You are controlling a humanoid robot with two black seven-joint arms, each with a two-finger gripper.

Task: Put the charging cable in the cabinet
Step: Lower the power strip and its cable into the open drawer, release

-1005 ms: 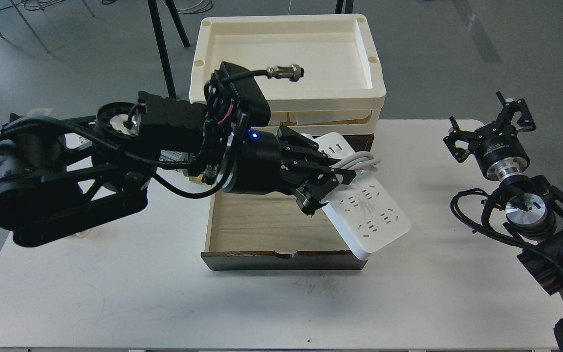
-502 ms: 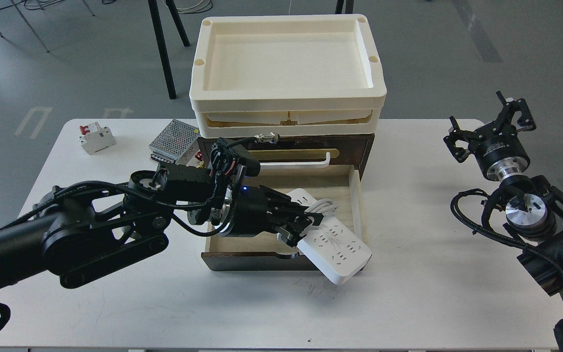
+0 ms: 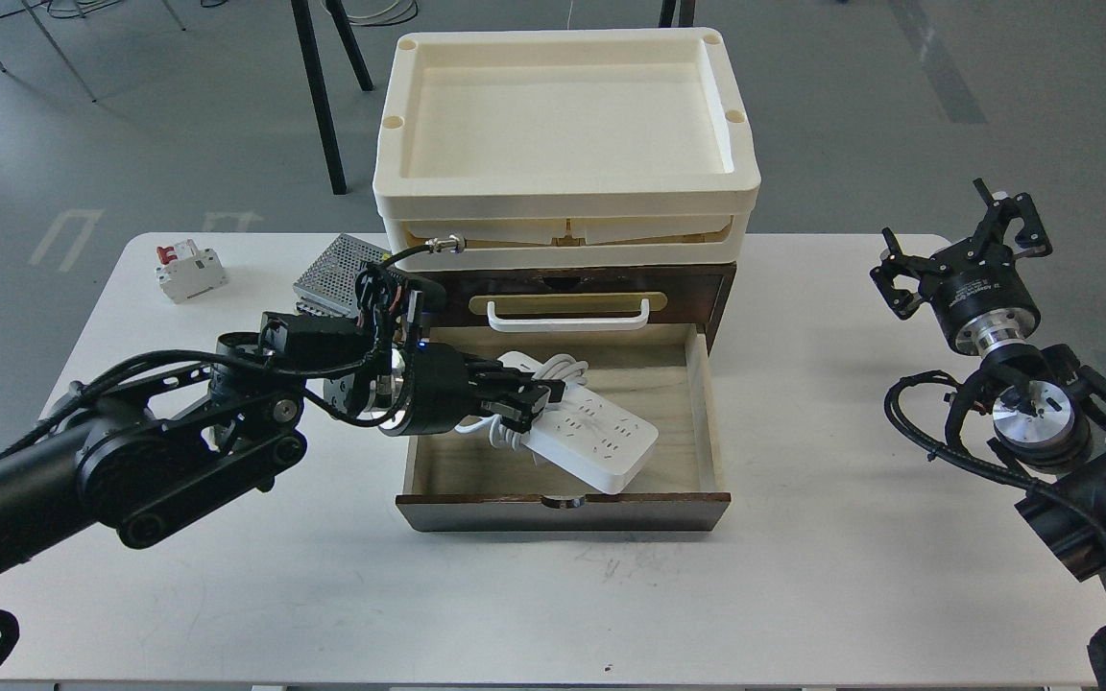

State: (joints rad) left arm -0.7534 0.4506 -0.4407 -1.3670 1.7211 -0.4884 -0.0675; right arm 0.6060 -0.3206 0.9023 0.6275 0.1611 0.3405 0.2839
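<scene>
The charging cable [image 3: 593, 440], a flat white power strip with a looped white cord, lies inside the pulled-out drawer [image 3: 705, 403] of the dark-brown cabinet [image 3: 716, 283], tilted toward the front right. My left gripper [image 3: 526, 405] reaches into the drawer from the left and is shut on the strip's back-left part, by the cord loops. The drawer has a pale wood inside; a closed drawer with a white handle [image 3: 567, 315] sits above it. My right gripper [image 3: 966, 251] is open and empty, up at the table's far right.
Cream plastic trays [image 3: 563, 206] are stacked on top of the cabinet. A grey perforated metal box [image 3: 337, 271] and a small white circuit breaker with a red switch [image 3: 188, 271] lie at the back left of the white table [image 3: 553, 595].
My left arm has come down and back to the left, carrying the power strip from over the drawer's right front corner into the drawer.
</scene>
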